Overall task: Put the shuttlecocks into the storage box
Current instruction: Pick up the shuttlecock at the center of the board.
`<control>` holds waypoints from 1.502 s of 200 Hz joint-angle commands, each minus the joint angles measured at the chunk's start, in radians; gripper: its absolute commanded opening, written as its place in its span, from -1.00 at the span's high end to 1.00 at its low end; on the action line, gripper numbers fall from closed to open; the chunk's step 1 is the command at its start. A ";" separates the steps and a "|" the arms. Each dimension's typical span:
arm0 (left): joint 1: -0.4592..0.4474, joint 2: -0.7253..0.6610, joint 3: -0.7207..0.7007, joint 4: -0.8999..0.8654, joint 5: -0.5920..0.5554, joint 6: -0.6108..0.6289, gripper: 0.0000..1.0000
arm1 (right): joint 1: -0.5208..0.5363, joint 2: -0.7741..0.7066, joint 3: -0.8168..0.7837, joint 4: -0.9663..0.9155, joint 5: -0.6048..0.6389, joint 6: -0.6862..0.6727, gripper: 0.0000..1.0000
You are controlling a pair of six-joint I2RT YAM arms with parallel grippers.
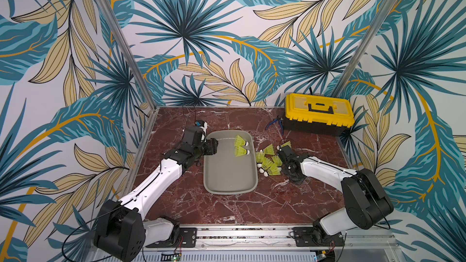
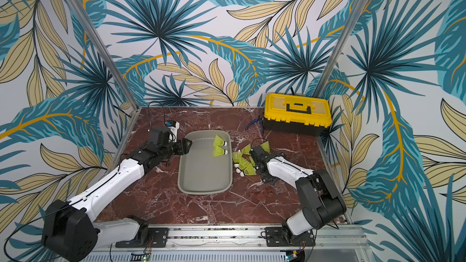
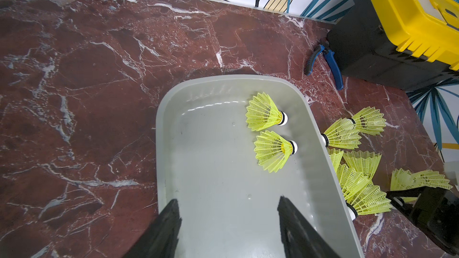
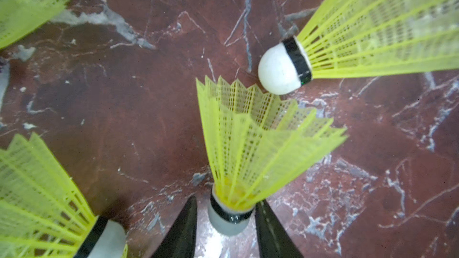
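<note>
Between the two fingers of your right pincer (image 4: pixel 227 201) lies one shuttlecock (image 4: pixel 248 145). It rests on the red surface (image 1: pixel 227 210), to the right of the storage box (image 1: pixel 205 172). The fingers stand on each side of its white tip and dark band, very close. You cannot tell from these views if they squeeze it or only stand beside it.

That looks like the best spot to hold. The tip seems hard and round, so it could slip out if you pinch too near its end. The yellow skirt looks thin and bendy, so a pinch there would likely squash it. The whole thing should be very light, so a soft grip is enough, but a quick move could flick it away.

More shuttlecocks (image 1: pixel 267 163) lie in a heap just right of the box, some touching each other. Lift slowly, because a skirt may catch on its neighbour. Two others lie inside the box, in its far right part, tips toward the right rim.

Your left pincer (image 3: pixel 228 199) is spread wide and holds nothing, at the far left side of the box. A yellow toolbox (image 1: pixel 319 113) and blue pliers (image 1: pixel 273 123) sit far right.
</note>
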State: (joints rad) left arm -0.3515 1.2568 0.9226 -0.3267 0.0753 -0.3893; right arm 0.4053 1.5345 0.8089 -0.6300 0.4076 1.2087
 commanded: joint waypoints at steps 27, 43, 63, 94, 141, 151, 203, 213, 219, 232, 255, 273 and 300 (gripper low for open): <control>0.013 -0.032 -0.032 0.007 0.012 0.013 -0.30 | -0.002 0.056 0.049 -0.066 -0.021 0.032 0.11; 0.016 -0.038 -0.034 0.004 0.012 0.015 -0.30 | -0.003 0.075 0.069 -0.095 -0.029 0.040 0.15; 0.023 -0.052 -0.040 0.004 0.012 0.016 -0.30 | -0.003 0.096 0.086 -0.124 -0.041 0.052 0.24; 0.039 -0.075 -0.064 0.024 0.013 0.015 -0.30 | -0.003 0.112 0.105 -0.144 -0.040 0.057 0.31; 0.053 -0.086 -0.064 0.028 0.041 0.021 -0.30 | -0.002 0.059 0.089 -0.137 0.004 0.042 0.77; 0.052 -0.087 -0.061 0.025 0.050 0.028 -0.30 | 0.001 0.029 0.080 -0.131 0.014 0.031 0.78; 0.052 -0.077 -0.033 0.033 0.202 0.067 -0.30 | 0.021 -0.157 0.033 -0.048 -0.027 -0.237 0.94; 0.053 -0.069 -0.022 0.034 0.253 0.077 -0.30 | 0.025 -0.206 0.008 0.005 -0.059 -0.312 0.94; 0.052 -0.065 -0.014 0.034 0.286 0.083 -0.30 | 0.024 -0.238 -0.010 0.048 -0.087 -0.356 0.94; 0.051 -0.053 0.005 0.036 0.360 0.093 -0.30 | 0.027 -0.309 -0.048 0.138 -0.135 -0.451 0.94; 0.043 -0.026 0.045 0.036 0.473 0.113 -0.29 | 0.026 -0.379 -0.055 0.236 -0.242 -0.647 0.94; 0.026 -0.003 0.081 0.031 0.528 0.132 -0.28 | 0.027 -0.399 -0.042 0.264 -0.355 -0.818 0.95; -0.024 0.033 0.149 -0.007 0.544 0.193 -0.28 | 0.027 -0.425 -0.030 0.278 -0.491 -1.023 0.97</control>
State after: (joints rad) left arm -0.3382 1.2640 0.9672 -0.3122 0.5404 -0.2733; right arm 0.4267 1.1316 0.7723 -0.4061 0.0841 0.4618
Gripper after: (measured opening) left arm 0.643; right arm 0.249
